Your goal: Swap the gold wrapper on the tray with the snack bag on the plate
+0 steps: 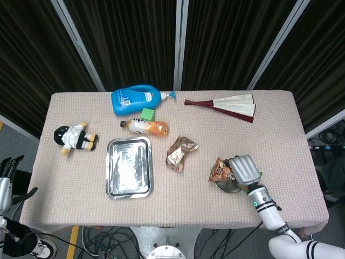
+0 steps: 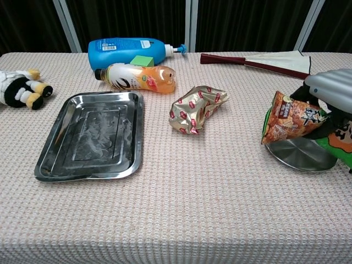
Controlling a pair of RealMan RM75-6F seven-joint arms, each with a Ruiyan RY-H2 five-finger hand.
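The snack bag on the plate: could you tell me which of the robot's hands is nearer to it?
Right. The right hand grips the snack bag over the plate; the left hand hangs beyond the table's far left edge.

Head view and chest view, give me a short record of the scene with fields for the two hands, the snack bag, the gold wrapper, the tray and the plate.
right hand: grips the snack bag over the plate
left hand: off the table's left edge, holds nothing, fingers apart
snack bag: its left end tipped up off the plate
gold wrapper: lies on the tablecloth, between tray and plate
tray: holds nothing
plate: under the bag, near rim bare
swap: neither item yet in its new place
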